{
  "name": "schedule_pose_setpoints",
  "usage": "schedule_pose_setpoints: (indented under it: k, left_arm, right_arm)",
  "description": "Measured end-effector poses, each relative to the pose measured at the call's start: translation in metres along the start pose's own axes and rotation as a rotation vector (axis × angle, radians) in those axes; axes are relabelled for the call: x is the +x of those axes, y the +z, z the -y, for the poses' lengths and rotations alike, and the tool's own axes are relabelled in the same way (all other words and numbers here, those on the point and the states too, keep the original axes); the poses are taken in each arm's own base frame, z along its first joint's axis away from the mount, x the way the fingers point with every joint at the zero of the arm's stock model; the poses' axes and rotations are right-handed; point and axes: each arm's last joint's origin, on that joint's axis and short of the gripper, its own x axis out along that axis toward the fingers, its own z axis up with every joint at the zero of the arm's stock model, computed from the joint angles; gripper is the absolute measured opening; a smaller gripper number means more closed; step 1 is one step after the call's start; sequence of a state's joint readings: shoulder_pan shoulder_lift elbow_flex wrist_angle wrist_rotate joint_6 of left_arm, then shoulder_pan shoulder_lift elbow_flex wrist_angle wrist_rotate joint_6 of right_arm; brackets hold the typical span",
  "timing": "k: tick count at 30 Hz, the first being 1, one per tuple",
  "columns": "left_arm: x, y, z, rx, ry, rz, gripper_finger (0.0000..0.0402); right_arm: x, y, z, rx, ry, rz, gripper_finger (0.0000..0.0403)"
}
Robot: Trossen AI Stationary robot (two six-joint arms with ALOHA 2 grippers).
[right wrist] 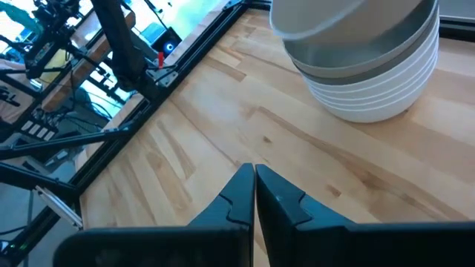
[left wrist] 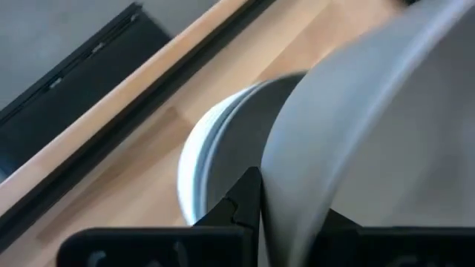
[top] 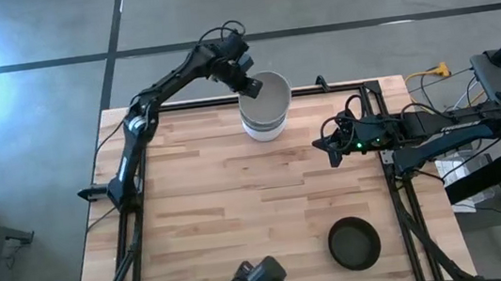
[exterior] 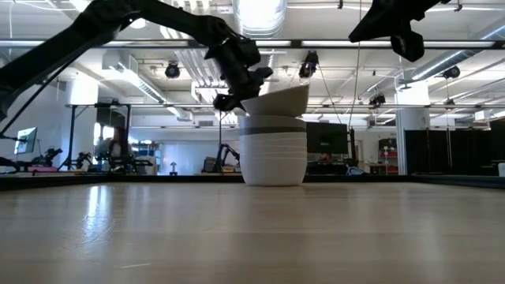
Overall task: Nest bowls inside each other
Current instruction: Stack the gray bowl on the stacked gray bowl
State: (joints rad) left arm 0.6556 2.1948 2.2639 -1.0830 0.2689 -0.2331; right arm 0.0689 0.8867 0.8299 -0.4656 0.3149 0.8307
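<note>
Left claw (top: pixel 250 87) pinching grey bowl (top: pixel 269 96) tilted, rim up

Tilted grey bowl (top: pixel 269 93) atop nested stack (top: pixel 263 125)

Both arms are dark, jointed, with black cables looped along them. The right arm (top: pixel 438 128), mid-right of the frame, shows a small green light. Its fingers (right wrist: pixel 278 200) are black and wedge-shaped.

A stack of nested bowls (top: pixel 263 120) stands near the far edge of the counter (top: pixel 222 219), with one tilted bowl (top: pixel 267 93) on top, pinched at its rim by the left gripper (top: pixel 250 87). A lone bowl (top: pixel 353 243) sits well apart, near the front right corner. The right gripper (top: pixel 331 149) hangs over the counter's right side, between the two.
</note>
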Motion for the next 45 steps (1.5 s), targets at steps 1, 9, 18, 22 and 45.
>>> schedule_pose_setpoints:
  k: [1, 9, 18, 22, 45]
  left_arm:
    - [0.002, -0.002, -0.001, 0.004, 0.017, -0.016, 0.0000]
    - [0.015, -0.012, -0.009, 0.059, 0.085, -0.100, 0.0001]
    - [0.011, -0.010, -0.006, 0.090, 0.040, -0.083, 0.0100]
    - [0.003, -0.007, -0.003, 0.098, 0.035, -0.056, 0.0155]
    - [-0.059, 0.011, 0.007, 0.177, 0.168, 0.255, 0.0205]
  right_arm:
    - [0.000, 0.000, 0.000, 0.000, 0.000, -0.001, 0.0009]
    - [0.000, 0.000, 0.000, 0.000, 0.000, 0.000, 0.0009]
    - [0.000, 0.000, 0.000, 0.007, 0.000, 0.000, 0.0009]
    - [0.000, 0.000, 0.000, 0.007, 0.000, 0.000, 0.0009]
    - [0.000, 0.000, 0.000, 0.018, 0.005, 0.005, 0.0009]
